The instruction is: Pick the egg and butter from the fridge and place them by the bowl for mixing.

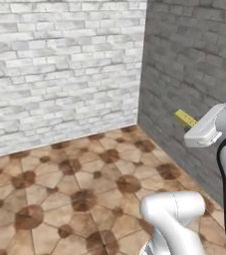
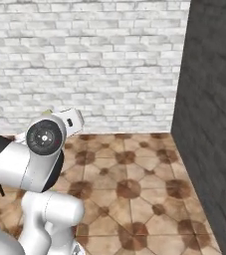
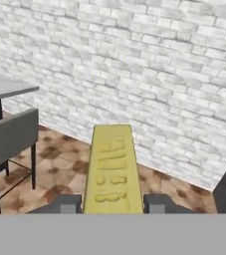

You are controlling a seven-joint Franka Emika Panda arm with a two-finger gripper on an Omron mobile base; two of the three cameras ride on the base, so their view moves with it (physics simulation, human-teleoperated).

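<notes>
Gripper: we see the gripper (image 3: 112,203) clamped on the butter (image 3: 109,169), one dark finger tip (image 3: 68,203) pressed to each long side of the stick near its close end.
Butter, position: held in the air between the finger tips, clear of the floor. In the left base view we find the butter (image 1: 185,118) sticking out past the white hand, in front of the dark grey brick wall (image 1: 194,74).
Butter, long axis: in the hand view the stick runs straight away from the hand, its length in line with the fingers and its far end pointing toward the white brick wall (image 3: 134,74). We see its broad yellow face turned to the camera, with raised markings across it that we cannot read. In the left base view the visible end points up and to the left from the hand, slightly tilted.
Hand: we see its white housing (image 2: 67,122) in the right base view, in front of the white brick wall; the fingers themselves are hidden there.
Floor: brown patterned tiles (image 1: 84,184) lie well below the butter, running up to both walls.
Grey chair: we note a chair (image 3: 10,137) on thin dark legs, left of the butter in the hand view and well apart from it.
Grey tabletop: a flat slab (image 3: 5,84) stands just above and behind the chair, also left of the butter.
</notes>
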